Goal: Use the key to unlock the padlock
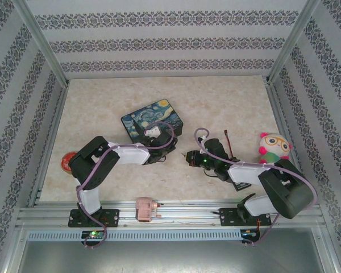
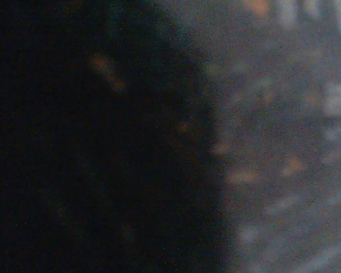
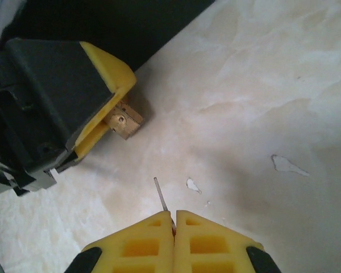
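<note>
Our right gripper (image 3: 174, 219) is pinched shut on the key (image 3: 159, 193), whose thin shaft pokes out past the fingertips. Our left gripper (image 3: 105, 122) clamps the padlock (image 3: 125, 120) between its yellow pads. The brass end with a small hole sticks out toward the key, near it but apart. Both are low over the tabletop (image 3: 261, 85), just beside the painted box (image 1: 153, 116).

The padlock (image 3: 124, 120) is brass-gold, the key (image 3: 161, 195) grey, the desk (image 3: 261, 85) cream marble, the box (image 1: 153, 118) dark blue with swirling yellow stars, the walls (image 1: 159, 34) white with grey floral bands
</note>
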{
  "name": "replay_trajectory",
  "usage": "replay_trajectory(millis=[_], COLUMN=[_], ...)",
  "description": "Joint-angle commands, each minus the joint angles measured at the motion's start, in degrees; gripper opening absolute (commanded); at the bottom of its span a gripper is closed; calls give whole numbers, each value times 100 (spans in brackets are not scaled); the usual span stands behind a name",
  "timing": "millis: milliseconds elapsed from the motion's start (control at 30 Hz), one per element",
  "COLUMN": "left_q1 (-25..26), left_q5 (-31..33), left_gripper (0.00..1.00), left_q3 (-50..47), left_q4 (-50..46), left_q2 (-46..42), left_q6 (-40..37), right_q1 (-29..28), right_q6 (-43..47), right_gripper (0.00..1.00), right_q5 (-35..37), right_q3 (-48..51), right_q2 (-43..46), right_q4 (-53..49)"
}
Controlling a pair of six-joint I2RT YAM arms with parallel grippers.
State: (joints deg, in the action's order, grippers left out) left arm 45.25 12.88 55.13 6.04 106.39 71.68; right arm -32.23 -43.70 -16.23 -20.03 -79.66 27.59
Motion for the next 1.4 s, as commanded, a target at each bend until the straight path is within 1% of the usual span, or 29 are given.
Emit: replay_trajectory(millis=[0,167,300,500,600,800,1167,1367], left_q1=[-42,-135,-192,-245,-272,-280,-298,-298], left_q5=[-595,-910,-1127,-1233,-1313,-1339,-1411,-1473], left_gripper=[25,25,25,25,25,25,25,25], left_q3=[-167,-303,-346,-481,-504,-529,-505,-523], left_q4=[773,1195,1408,1485,1496,1550,1651,1736], left_q2=[-113,-42,-13,-97,-107,-81,-1,67], left_q6=[800,1129,1199,1239,1227,1237,1227,1252], right_q1=[-99,-168,-170,-139,-108,-108,-116,-116], right_q6=[-116,-77,-152,-368,-440,-570,-856,-1086], right_gripper=[0,0,0,0,0,0,0,0], right_q5=[540,620,606,406,259,164,168,77], right_q3=[182,120,69,63,-128,-160,-89,-62], right_q2=[-1,-98,-273,-636,-824,-1056,-1185,-1450], right_q4=[463,669,828,1317,1487,1998,2218,2590])
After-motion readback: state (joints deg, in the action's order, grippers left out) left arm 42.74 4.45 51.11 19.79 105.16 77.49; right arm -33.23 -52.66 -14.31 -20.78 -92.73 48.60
